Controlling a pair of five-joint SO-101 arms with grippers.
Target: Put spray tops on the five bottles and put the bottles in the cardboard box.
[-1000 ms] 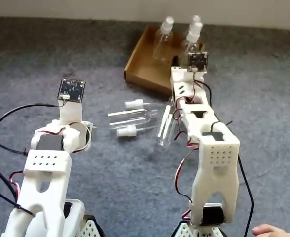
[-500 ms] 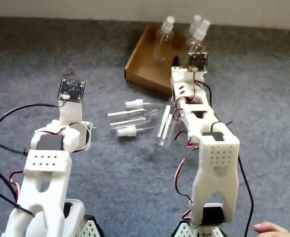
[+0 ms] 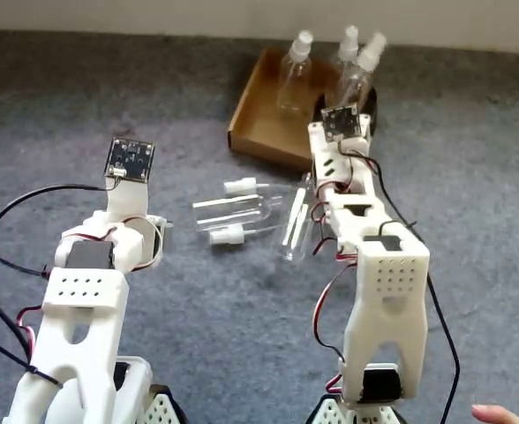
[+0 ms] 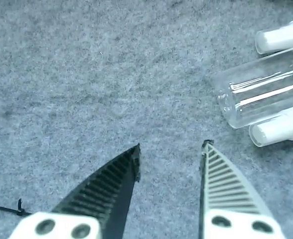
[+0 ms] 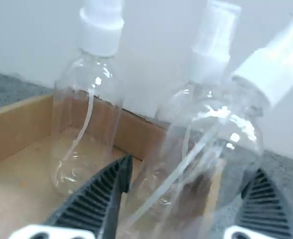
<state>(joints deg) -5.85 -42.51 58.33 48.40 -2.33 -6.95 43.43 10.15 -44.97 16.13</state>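
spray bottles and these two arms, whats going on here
Two robot arms are capping spray bottles and boxing them. The right gripper is at the cardboard box, its jaws open around a tilted capped bottle, beside two capped bottles standing upright in the box. Two uncapped bottles and two loose spray tops lie on the carpet. The left gripper hangs open over the carpet near them, holding nothing.
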